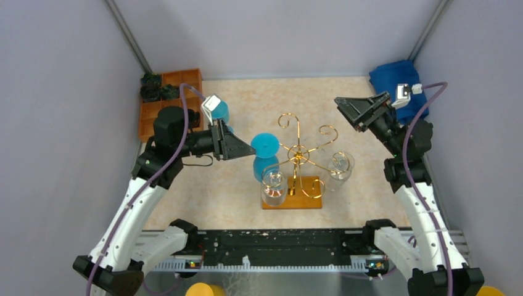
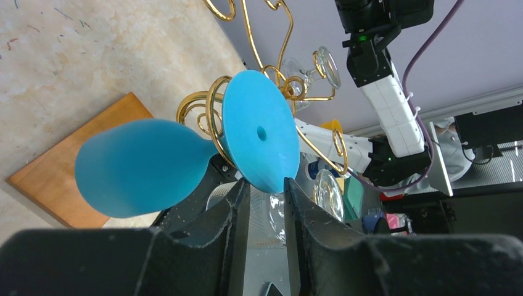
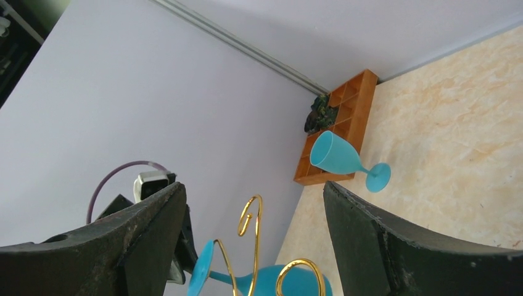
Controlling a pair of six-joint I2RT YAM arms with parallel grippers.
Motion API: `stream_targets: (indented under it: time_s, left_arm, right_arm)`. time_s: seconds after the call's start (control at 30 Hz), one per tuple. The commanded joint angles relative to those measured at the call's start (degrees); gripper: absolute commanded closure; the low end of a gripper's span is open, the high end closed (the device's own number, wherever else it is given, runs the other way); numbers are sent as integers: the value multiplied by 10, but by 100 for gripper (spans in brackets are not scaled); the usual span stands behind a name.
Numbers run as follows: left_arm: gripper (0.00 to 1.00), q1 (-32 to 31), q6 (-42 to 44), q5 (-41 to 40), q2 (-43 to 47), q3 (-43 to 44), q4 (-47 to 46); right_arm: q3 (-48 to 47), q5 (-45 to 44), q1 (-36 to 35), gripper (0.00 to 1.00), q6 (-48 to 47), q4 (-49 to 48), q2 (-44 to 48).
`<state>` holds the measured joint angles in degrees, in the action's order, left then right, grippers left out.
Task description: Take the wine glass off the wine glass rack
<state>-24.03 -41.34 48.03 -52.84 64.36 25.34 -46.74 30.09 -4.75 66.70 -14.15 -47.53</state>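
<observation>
The gold wire wine glass rack (image 1: 299, 154) stands mid-table on its orange-brown wooden base (image 1: 302, 198); the base also shows in the left wrist view (image 2: 80, 166). A blue wine glass (image 1: 265, 154) hangs upside down and tilted on the rack's left arm. My left gripper (image 1: 251, 150) reaches in from the left. In the left wrist view its jaws (image 2: 267, 185) stand narrow, with the rim of the blue foot (image 2: 259, 135) wedged between the tips. My right gripper (image 1: 346, 114) hovers open and empty to the rack's right; in its wrist view (image 3: 253, 191) a gold curl (image 3: 256, 218) shows between the fingers.
Two clear glasses (image 1: 273, 185) (image 1: 340, 168) hang on the rack's near side. A second blue glass (image 1: 219, 112) stands on the table behind my left wrist. An orange compartment tray (image 1: 179, 80) with dark plants sits far left, a blue cloth (image 1: 395, 80) far right.
</observation>
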Motion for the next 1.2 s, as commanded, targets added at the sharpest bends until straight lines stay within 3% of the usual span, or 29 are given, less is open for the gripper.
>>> stream_targets:
  time_s: [0.0, 0.27, 0.83, 1.1, 1.17]
  left_arm:
    - [67, -3, -9, 9, -2, -6, -24]
    - [68, -3, -21, 5, 3, -6, -34]
    - [83, -3, -36, 10, -10, -17, -31]
    - [100, -3, -92, 29, -19, -10, -40]
    - [100, -3, -107, 34, -25, 0, -38]
  right_arm:
    - [5, 5, -1, 19, 7, -34, 4]
    - [13, 5, -2, 19, 14, -47, 4]
    - [30, 8, -1, 19, 36, -72, 7]
    - [45, 10, -2, 19, 46, -86, 9]
    - [48, 10, -2, 19, 50, -88, 9]
